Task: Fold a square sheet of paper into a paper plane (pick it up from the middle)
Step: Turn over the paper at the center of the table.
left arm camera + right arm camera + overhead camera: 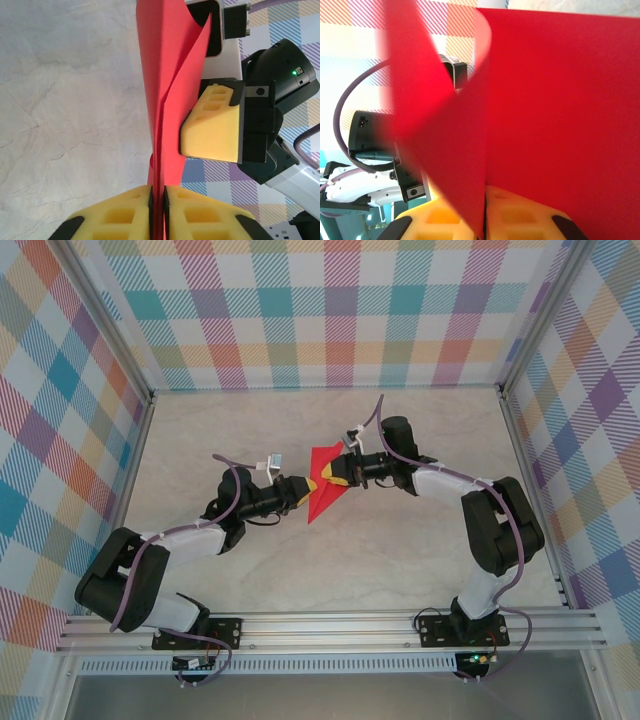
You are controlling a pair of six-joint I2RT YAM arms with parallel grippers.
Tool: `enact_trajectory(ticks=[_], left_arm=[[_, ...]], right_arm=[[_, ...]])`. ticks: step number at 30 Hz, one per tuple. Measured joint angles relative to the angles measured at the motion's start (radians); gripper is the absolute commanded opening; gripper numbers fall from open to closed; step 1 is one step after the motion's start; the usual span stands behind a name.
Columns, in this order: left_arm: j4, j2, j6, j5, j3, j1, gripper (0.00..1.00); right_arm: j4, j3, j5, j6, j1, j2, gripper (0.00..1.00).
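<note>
The sheet of paper (pixel 323 483) is a creased, pointed red shape held up off the table's middle between both arms. From the left, my left gripper (pixel 304 490) is shut on its lower part. In the left wrist view the yellow pads (pixel 125 215) pinch the folded red paper (pixel 167 85) edge-on. My right gripper (pixel 340 473) comes in from the right and is shut on the paper too; one of its yellow fingers (pixel 212 125) presses against the sheet's side. Seen from the right wrist, the red paper (pixel 555 105) rises out of the shut gripper (pixel 484 222) and curls over.
The pale marbled table (pixel 250 420) is boxed in by plaid walls (pixel 330 310) on three sides. An aluminium rail (pixel 330 625) runs along the near edge by the arm bases. The left arm's wrist (pixel 370 135) sits close to the left of the paper.
</note>
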Motion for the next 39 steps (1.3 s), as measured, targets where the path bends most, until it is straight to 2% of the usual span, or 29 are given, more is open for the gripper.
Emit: enact_trajectory(ticks=[5, 9, 12, 16, 19, 22, 29, 35, 39], left_arm=[[-0.033, -0.005, 0.031, -0.019, 0.0, 0.0, 0.07], [-0.169, -0.049, 0.105, -0.059, 0.005, 0.0, 0.06], [-0.398, -0.114, 0.209, -0.136, 0.055, -0.004, 0.06], [-0.768, -0.194, 0.373, -0.337, 0.199, -0.02, 0.06], [-0.998, -0.209, 0.469, -0.524, 0.314, -0.049, 0.06], [-1.181, -0.192, 0.529, -0.706, 0.401, -0.094, 0.06], [-1.496, -0.002, 0.566, -1.112, 0.544, -0.195, 0.08], [-1.654, 0.214, 0.535, -1.339, 0.631, -0.258, 0.08], [-1.714, 0.321, 0.518, -1.432, 0.68, -0.28, 0.09]], right_arm=[[-0.113, 0.013, 0.054, -0.067, 0.0, -0.026, 0.41], [-0.246, 0.023, 0.164, -0.146, -0.008, -0.096, 0.58], [-0.357, 0.026, 0.316, -0.212, -0.014, -0.167, 0.69], [-0.482, 0.024, 0.556, -0.266, -0.017, -0.25, 0.78], [-0.532, 0.005, 0.692, -0.285, -0.017, -0.287, 0.81], [-0.563, -0.022, 0.779, -0.288, -0.017, -0.299, 0.82], [-0.613, -0.049, 0.882, -0.284, -0.017, -0.299, 0.82], [-0.625, -0.05, 0.917, -0.28, -0.017, -0.299, 0.82], [-0.639, -0.052, 0.937, -0.277, -0.017, -0.299, 0.83]])
